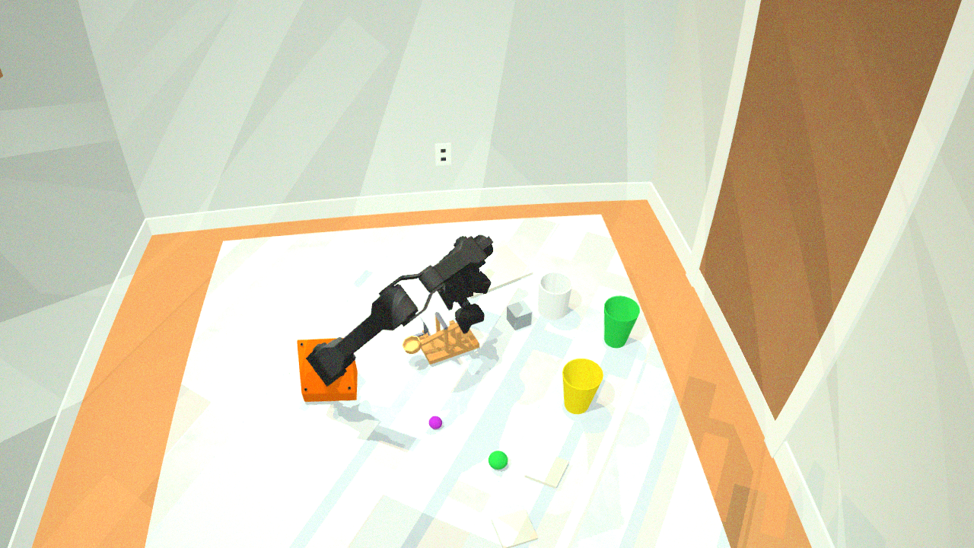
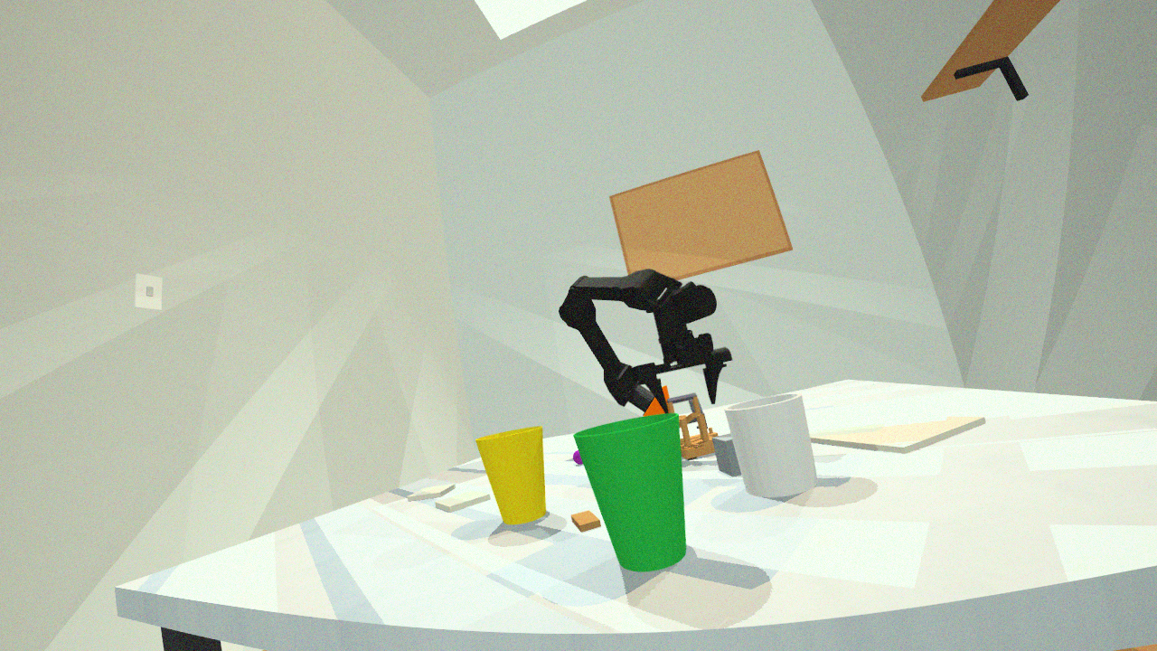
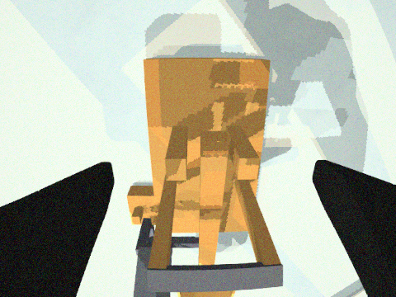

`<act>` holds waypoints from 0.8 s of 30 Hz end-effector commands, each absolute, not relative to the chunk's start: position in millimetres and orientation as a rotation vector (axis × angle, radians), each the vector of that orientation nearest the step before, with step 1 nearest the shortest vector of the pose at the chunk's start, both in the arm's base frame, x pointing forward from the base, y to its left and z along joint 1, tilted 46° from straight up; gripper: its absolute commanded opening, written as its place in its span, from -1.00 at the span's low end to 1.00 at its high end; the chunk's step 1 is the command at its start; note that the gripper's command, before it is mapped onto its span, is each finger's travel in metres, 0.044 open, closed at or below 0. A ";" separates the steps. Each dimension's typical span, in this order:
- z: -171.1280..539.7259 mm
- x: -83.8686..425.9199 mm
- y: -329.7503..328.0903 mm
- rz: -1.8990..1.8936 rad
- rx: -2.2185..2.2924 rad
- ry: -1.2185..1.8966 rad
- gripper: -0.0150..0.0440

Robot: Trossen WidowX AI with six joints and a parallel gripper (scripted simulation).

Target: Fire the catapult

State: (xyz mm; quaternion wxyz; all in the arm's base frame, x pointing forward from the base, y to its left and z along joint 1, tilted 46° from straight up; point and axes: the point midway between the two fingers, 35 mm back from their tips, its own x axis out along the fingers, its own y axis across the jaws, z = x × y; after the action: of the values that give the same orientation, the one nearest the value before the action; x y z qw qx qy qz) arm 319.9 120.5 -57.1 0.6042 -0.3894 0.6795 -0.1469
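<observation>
The wooden catapult (image 1: pixel 449 345) (image 2: pixel 697 443) (image 3: pixel 177 103) stands on the table, its long side running roughly toward the mug. Its round cup (image 1: pixel 411 345), at the end nearer the arm's base, looks empty. My gripper (image 2: pixel 688 405) (image 3: pixel 217 171) is open and empty above the catapult, one finger on each side in the wrist view, with white table showing between fingers and wood. The white mug (image 1: pixel 554 300) (image 2: pixel 772 449) stands upright beyond the catapult. A purple ball (image 1: pixel 434 422) (image 2: pixel 578 457) and a larger green ball (image 1: pixel 498 460) lie on the table.
A grey block (image 1: pixel 519 316) (image 2: pixel 727 456) sits between catapult and mug. A green cup (image 1: pixel 618 323) (image 2: pixel 639 494) and a yellow cup (image 1: pixel 579 391) (image 2: pixel 517 477) stand beyond. A small wooden block (image 2: pixel 586 520) and thin pale tiles (image 1: pixel 548 471) (image 2: pixel 463 501) lie nearby.
</observation>
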 end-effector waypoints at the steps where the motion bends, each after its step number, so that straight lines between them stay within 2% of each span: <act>1: -61.1 320.5 117.5 -0.335 -0.906 1.568 1.00; 24: -87.5 322.3 90.8 -0.336 -0.907 1.567 1.00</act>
State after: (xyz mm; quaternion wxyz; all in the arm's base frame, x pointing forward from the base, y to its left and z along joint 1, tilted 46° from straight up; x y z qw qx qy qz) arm 322.3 95.5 -83.7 0.6063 -0.3904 0.6774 -0.1454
